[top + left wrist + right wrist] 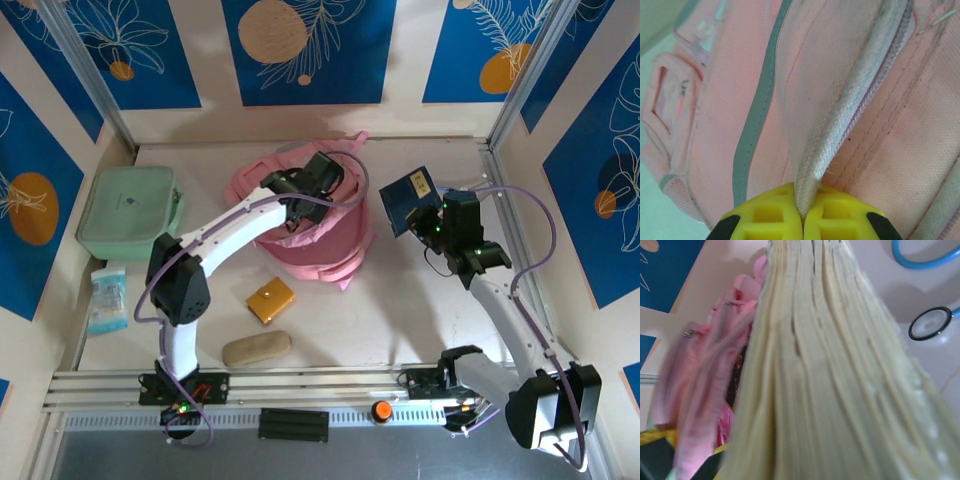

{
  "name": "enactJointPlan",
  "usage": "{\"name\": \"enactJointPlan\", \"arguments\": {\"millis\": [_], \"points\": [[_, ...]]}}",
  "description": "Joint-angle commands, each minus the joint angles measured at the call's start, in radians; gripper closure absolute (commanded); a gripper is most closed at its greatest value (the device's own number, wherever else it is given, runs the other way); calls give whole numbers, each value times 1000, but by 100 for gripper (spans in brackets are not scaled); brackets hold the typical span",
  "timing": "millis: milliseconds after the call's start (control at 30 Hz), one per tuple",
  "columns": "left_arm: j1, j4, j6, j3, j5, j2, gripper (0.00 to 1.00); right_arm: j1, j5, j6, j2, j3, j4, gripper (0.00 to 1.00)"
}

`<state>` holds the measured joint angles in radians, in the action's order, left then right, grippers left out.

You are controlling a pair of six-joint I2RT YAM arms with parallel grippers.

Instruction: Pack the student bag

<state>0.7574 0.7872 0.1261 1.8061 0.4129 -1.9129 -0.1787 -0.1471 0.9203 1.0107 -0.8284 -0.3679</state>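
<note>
The student bag (300, 235), a large pink backpack, stands in the middle of the table. My left gripper (305, 190) reaches over its top. In the left wrist view the yellow fingers (775, 215) are shut on a fold of the bag's pale zip edge (840, 130). My right gripper (432, 218) holds a dark blue book (408, 200) in the air just right of the bag. In the right wrist view the book's cream page edges (830, 380) are close up and hide the fingers, and the student bag (700, 395) lies blurred at the left.
A mint green zip case (130, 210) lies at the back left. A blue-white packet (107, 300) lies below it. An orange box (270, 300) and a tan pouch (257, 348) sit in front of the bag. A blue tube with a black-rimmed disc (927, 324) lies beyond the book.
</note>
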Motion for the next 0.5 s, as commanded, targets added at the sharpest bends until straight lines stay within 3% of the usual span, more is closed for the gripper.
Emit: {"name": "enactJointPlan", "arguments": {"millis": [0,233,467], "points": [[-15,-111,24,2,-6,75,100,1,75,-2,-23,31,1,100],[-30,-170,8,6,-63,108,100,-89,323,36,48,62,181,100],[-57,-193,20,19,-173,130,100,-194,377,128,189,0,333,100]]}}
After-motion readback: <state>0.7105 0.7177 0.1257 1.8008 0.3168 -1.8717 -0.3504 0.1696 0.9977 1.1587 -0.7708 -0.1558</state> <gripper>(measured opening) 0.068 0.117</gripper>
